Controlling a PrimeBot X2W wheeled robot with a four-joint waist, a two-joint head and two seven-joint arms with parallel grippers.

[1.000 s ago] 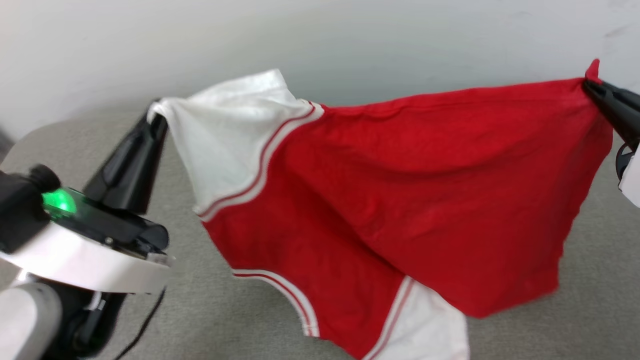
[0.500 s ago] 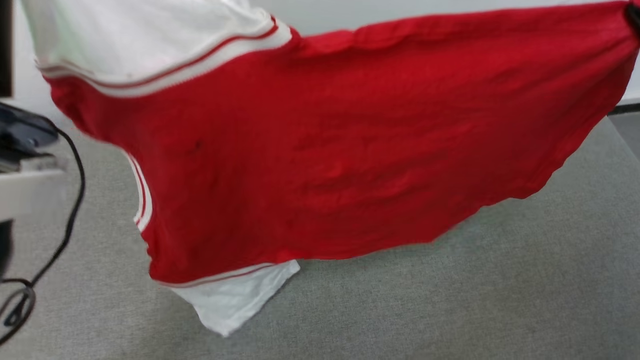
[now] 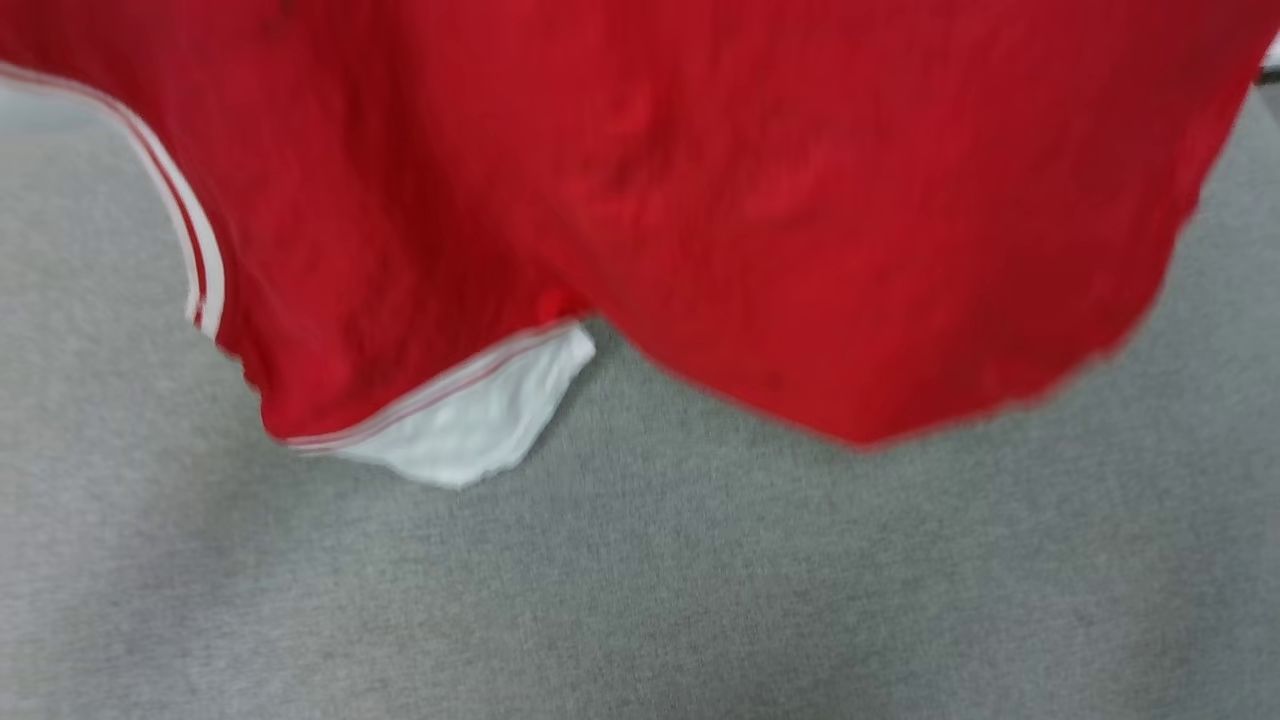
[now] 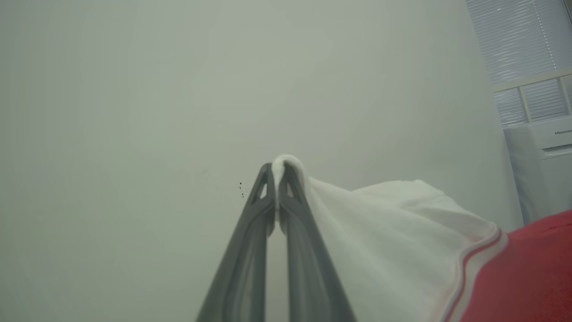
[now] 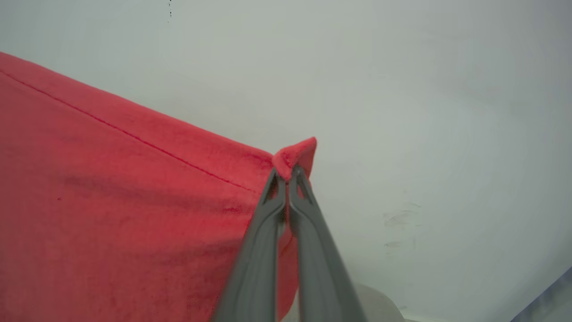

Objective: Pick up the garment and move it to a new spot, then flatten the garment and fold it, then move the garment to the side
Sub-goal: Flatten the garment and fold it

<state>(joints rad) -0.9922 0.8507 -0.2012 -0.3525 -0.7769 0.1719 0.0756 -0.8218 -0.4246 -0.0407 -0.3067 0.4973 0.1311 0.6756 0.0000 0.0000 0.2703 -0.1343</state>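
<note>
The shirt (image 3: 700, 200) hangs spread in the air above the grey worktop (image 3: 700, 600), its long axis running from arm to arm. The left gripper (image 4: 278, 172) has its jaws pinching the white sleeve tip, and the right gripper (image 5: 288, 173) has its jaws pinching a red hem corner. The cloth sags below both.

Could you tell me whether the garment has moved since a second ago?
Yes, upward: the top edge of the garment was in view against the wall; now it runs above that, out of view, though the camera shifted.
</note>
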